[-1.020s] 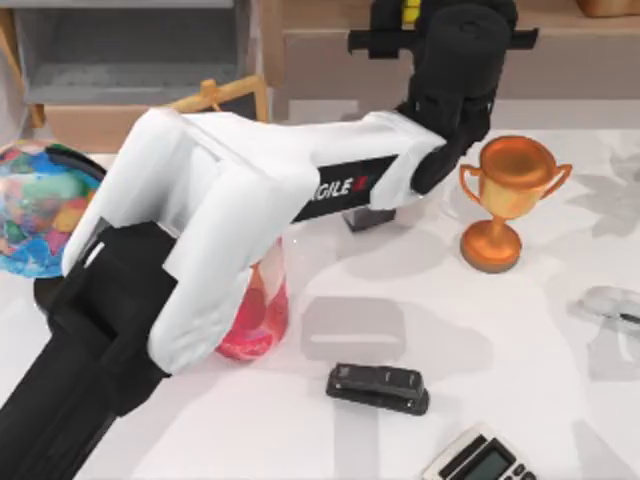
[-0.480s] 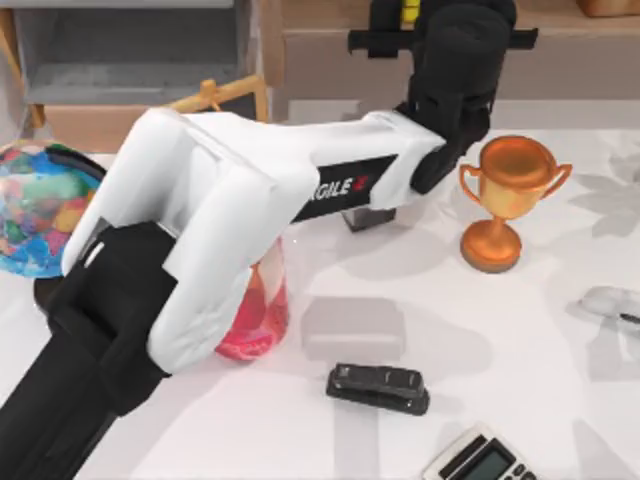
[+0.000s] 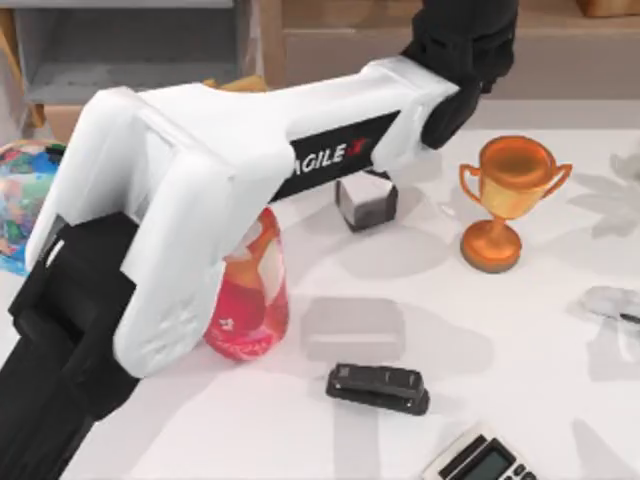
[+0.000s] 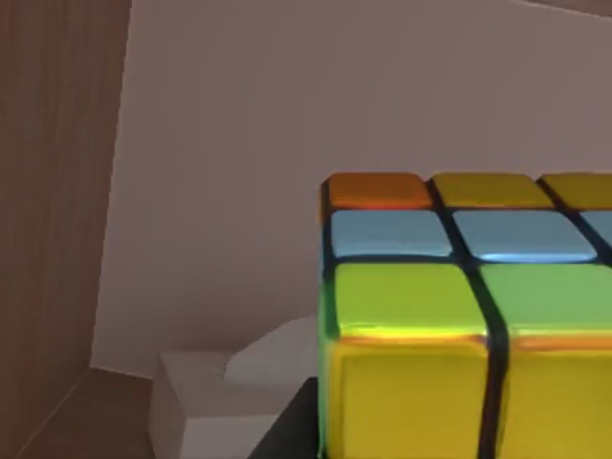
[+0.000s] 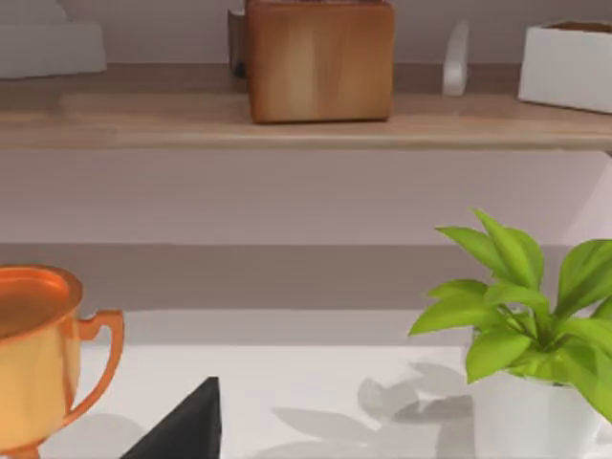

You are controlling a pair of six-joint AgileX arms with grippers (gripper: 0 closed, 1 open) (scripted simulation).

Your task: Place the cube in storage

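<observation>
The cube has yellow, green, blue and orange tiles on a black grid and sits very close in the left wrist view. A dark finger shows at its lower edge, so my left gripper appears shut on it. Behind the cube are a pale back wall and a wooden side wall. In the top view my left arm stretches from the front left to the wooden shelf unit at the back, its black wrist over it. A black wedge marks my right gripper.
On the table stand a black, white and grey cube, an orange trophy, a pink bottle, a black stapler, a calculator and a globe. A potted plant stands near my right gripper.
My left arm has risen and reached farther back, carrying its wrist and the cube past the top view's upper edge. The grey cube, half covered before, now shows fully.
</observation>
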